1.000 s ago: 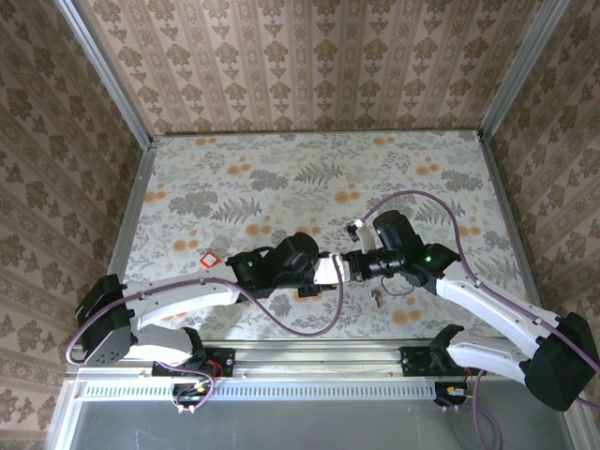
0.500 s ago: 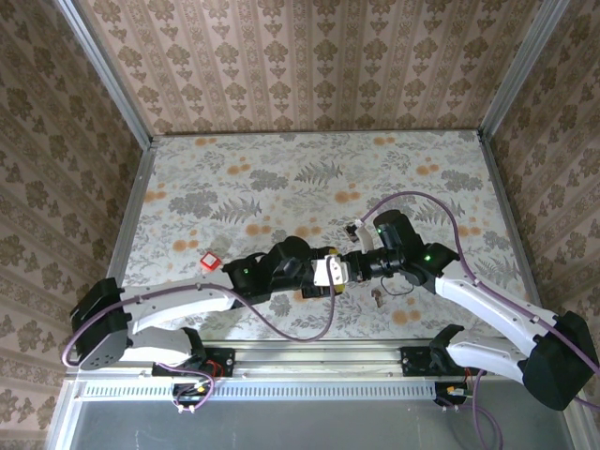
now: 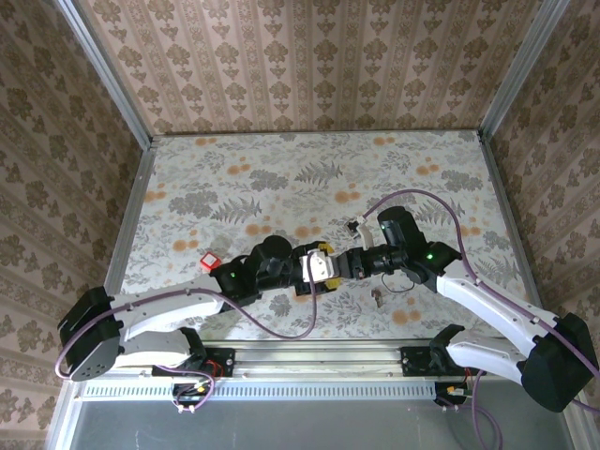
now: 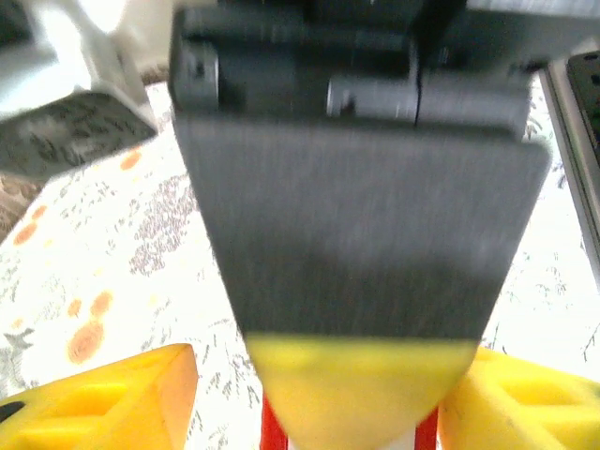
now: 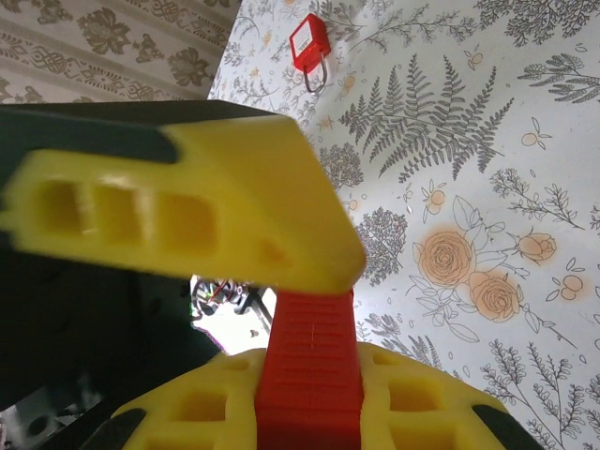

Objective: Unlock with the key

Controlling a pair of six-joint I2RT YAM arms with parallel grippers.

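Note:
My right gripper (image 3: 347,265) is shut on a red padlock (image 5: 309,375), which sits squeezed between its yellow fingers (image 5: 187,216) above the table. My left gripper (image 3: 317,267) faces it from the left and stands open, its yellow fingertips (image 4: 94,403) either side of the right gripper's black, yellow-tipped finger (image 4: 356,281). Red edges of the padlock (image 4: 271,428) show just below. The key (image 3: 376,298), tiny and dark, lies on the table near the right gripper. Another red padlock (image 3: 208,260) (image 5: 307,42) lies on the table to the left.
The floral table (image 3: 309,178) has metal rails along its sides and patterned walls behind. Purple cables (image 3: 281,328) loop off both arms over the near part of the table.
My left gripper has opened and risen a little, still close to the padlock. The right gripper keeps its hold in almost the same place.

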